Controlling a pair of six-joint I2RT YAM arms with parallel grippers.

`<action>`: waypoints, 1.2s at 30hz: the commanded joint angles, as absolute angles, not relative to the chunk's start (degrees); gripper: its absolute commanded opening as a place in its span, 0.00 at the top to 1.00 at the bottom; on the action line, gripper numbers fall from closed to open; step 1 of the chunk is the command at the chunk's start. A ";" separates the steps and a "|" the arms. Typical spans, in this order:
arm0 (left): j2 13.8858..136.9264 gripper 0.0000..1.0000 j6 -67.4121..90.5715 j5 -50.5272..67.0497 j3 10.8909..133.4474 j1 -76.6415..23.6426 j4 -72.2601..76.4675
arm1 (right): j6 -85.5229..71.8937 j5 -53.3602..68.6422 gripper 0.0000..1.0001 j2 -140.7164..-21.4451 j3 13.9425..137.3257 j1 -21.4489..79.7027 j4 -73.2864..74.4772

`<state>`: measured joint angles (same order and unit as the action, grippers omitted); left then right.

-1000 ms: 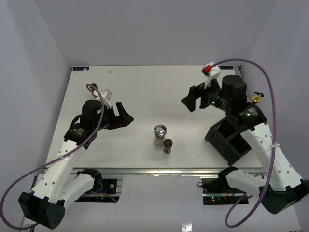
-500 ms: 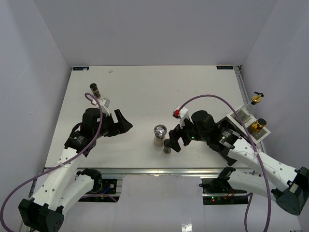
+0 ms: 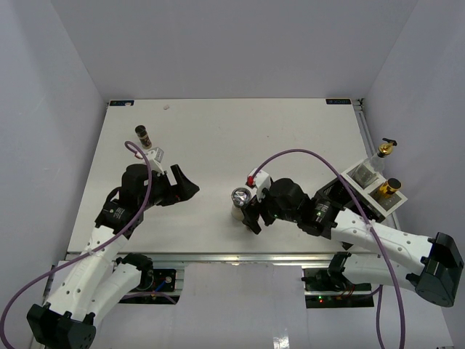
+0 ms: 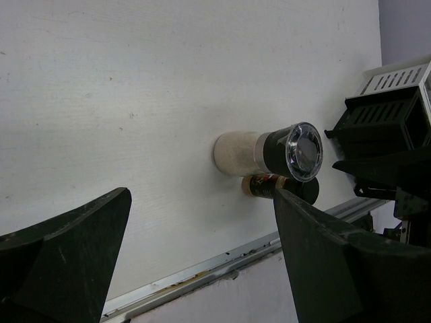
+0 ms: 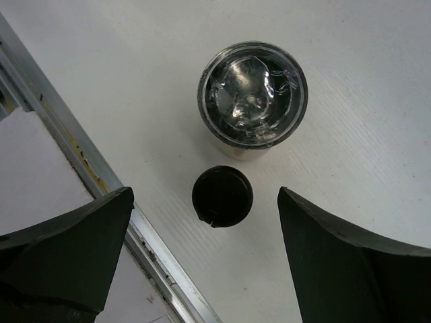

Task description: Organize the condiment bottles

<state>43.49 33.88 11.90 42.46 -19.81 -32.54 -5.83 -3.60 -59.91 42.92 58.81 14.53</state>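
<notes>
Right hand [image 5: 204, 194] wide open; small dark jar [image 5: 222, 196] centred below gap; chrome-topped shaker [image 5: 252, 93] just beside jar.

**Jar and shaker at the right fingers**

A small dark black-capped jar [image 5: 222, 196] stands upright below the spread right fingers [image 5: 74, 256], touching neither. The chrome-topped shaker [image 5: 252, 94], also upright, stands just beside it, past the fingertips.

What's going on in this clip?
The right gripper hangs over the small dark jar beside the chrome-topped shaker, jaws open, nothing gripped yet. The left gripper hovers open and empty. A second dark jar stands far left; the gold-spouted bottle and a gold-capped bottle are at the rack on the right.
</notes>
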 commanded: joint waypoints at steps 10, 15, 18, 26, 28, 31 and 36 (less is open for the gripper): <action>42.68 0.02 33.34 11.95 42.01 -19.60 -32.52 | -7.82 -11.16 0.13 -64.25 41.40 60.79 10.32; 42.69 0.02 32.99 11.63 42.10 -19.51 -32.76 | -8.32 -11.90 0.16 -65.78 40.75 61.00 9.40; 42.71 0.02 32.95 11.60 42.11 -19.51 -32.78 | -8.79 -12.31 0.18 -66.54 40.51 61.18 9.04; 42.63 0.02 32.75 11.43 42.22 -19.51 -32.96 | -9.09 -13.81 0.28 -68.45 40.55 61.64 9.00; 42.64 0.02 32.61 11.43 42.29 -19.58 -32.96 | -9.24 -14.19 0.30 -68.83 40.61 61.89 9.31; 42.78 0.02 32.54 11.27 42.60 -19.60 -33.11 | -9.56 -14.96 0.34 -68.84 40.45 62.14 9.40; 42.98 0.02 32.40 11.25 42.80 -19.54 -33.22 | -9.76 -15.90 0.51 -68.99 40.63 62.31 9.81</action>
